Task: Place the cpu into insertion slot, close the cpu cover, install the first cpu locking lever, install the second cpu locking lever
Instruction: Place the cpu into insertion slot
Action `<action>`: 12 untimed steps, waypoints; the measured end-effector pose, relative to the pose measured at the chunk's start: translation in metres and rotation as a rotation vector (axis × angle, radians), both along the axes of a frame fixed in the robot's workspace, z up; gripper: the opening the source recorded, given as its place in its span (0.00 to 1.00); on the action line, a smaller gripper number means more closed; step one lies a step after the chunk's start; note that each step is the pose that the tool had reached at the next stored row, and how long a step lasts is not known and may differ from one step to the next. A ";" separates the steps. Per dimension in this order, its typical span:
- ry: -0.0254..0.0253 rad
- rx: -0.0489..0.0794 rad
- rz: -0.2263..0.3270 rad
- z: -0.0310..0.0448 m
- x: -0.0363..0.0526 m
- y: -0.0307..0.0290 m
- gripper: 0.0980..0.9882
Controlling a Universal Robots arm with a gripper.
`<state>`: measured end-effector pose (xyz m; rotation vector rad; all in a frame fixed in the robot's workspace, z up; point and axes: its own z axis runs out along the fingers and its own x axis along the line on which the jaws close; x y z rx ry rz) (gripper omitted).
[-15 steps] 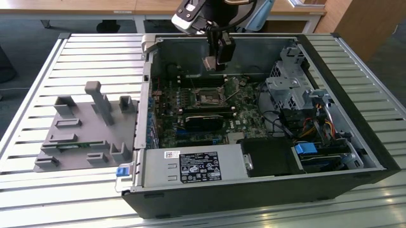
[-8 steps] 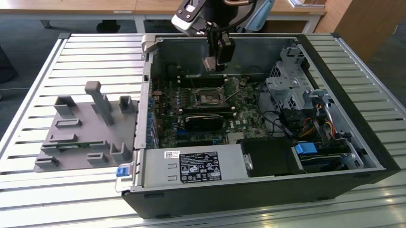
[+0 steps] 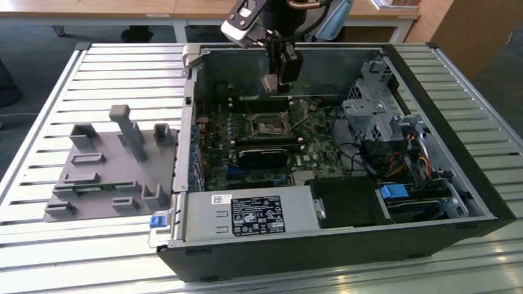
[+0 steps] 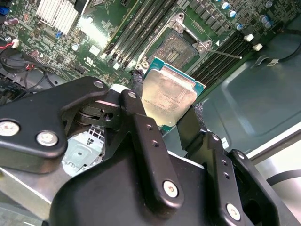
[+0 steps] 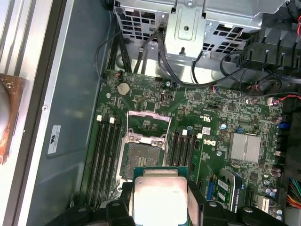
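Note:
My gripper (image 3: 275, 81) hangs inside the open computer case, shut on the cpu (image 4: 169, 96), a thin square chip with a silvery top and green edge. The black fingers (image 4: 141, 101) clamp two opposite edges of the chip. It is held in the air above the green board, apart from the insertion slot (image 5: 143, 157), which lies open with its dark centre showing (image 4: 181, 47). The cpu cover (image 5: 148, 123), a silver frame, stands flipped back at the slot's far side. A thin metal lever (image 4: 225, 54) sticks out beside the slot. In the exterior view the slot (image 3: 270, 127) lies below the gripper.
Long black memory slots (image 5: 106, 155) flank the socket. A grey power supply box (image 3: 249, 214) fills the case's near side, and a metal drive cage with cables (image 3: 376, 116) sits on the exterior view's right. A grey fixture block (image 3: 114, 165) rests on the slatted table at the left.

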<state>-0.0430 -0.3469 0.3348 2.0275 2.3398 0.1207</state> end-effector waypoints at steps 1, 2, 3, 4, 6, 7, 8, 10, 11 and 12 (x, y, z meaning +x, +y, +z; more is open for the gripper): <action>0.0000 0.000 0.000 -0.0001 0.0000 0.0000 0.50; -0.0001 0.000 0.000 -0.0003 0.0000 0.0000 0.50; -0.0001 0.000 -0.001 -0.0004 0.0000 0.0000 0.50; -0.0001 0.000 -0.001 -0.0005 0.0000 0.0000 0.50; -0.0001 0.000 -0.002 -0.0008 0.0000 0.0000 0.50; -0.0001 0.000 -0.003 -0.0009 0.0000 0.0000 0.50; -0.0001 0.000 -0.003 -0.0010 0.0000 0.0000 0.50; -0.0001 0.000 -0.004 -0.0012 0.0000 0.0000 0.50; 0.0000 0.000 -0.005 -0.0013 0.0000 0.0000 0.50; -0.0001 0.000 -0.005 -0.0014 0.0000 0.0000 0.50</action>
